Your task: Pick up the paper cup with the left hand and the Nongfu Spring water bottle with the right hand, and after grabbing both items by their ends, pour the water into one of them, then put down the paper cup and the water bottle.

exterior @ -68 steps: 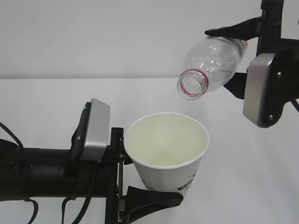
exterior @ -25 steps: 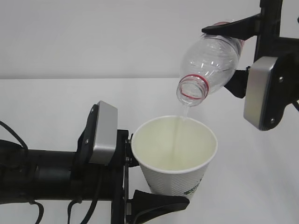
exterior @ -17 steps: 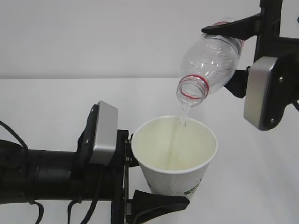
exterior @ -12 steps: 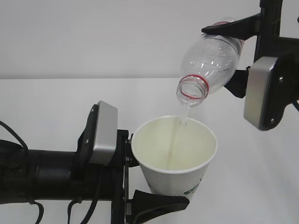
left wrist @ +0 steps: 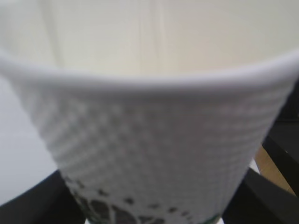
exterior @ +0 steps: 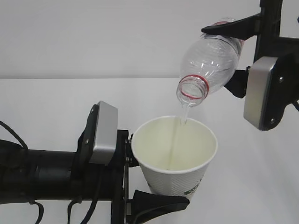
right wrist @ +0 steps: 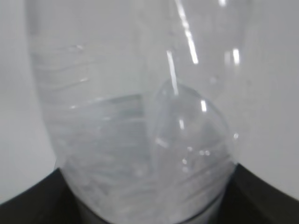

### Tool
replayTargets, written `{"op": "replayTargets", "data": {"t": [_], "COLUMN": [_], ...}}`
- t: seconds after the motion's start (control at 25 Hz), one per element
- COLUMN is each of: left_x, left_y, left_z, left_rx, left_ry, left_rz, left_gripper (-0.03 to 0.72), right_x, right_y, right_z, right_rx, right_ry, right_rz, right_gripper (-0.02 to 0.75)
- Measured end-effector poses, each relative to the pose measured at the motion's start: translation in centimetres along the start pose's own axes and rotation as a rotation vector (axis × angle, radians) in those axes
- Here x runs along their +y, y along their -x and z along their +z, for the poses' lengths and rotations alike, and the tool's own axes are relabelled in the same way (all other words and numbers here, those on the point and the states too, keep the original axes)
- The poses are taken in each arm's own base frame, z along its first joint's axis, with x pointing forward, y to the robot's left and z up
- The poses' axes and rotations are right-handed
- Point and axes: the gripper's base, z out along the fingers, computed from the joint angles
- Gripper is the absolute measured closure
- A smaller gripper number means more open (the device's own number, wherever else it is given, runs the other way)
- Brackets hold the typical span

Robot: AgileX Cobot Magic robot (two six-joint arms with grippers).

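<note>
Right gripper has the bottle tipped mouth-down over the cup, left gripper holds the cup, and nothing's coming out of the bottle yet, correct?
Not quite. A thin stream of water is already falling from the Nongfu Spring water bottle into the paper cup, as the exterior view shows. The rest holds: the right gripper tips the bottle mouth-down over the cup, and the left gripper holds the cup.

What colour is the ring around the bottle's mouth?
Red; the ring on the bottle shows best in the exterior view.
</note>
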Motion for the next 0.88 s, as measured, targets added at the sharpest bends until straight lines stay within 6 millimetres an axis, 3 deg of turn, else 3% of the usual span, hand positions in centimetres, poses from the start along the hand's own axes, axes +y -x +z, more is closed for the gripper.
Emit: {"op": "replayTargets", "data": {"t": [0.88], "left_x": [0.0], "left_y": [0.0], "left_z": [0.0], "left_rx": [0.0], "left_ry": [0.0], "left_rz": [0.0], "left_gripper": [0.134], "right_x": [-0.02], "right_y": [0.03], "right_z": [0.0], "right_rx": [-0.003], "right_ry": [-0.002], "right_rz": [-0.019], "right_gripper": [0.225]}}
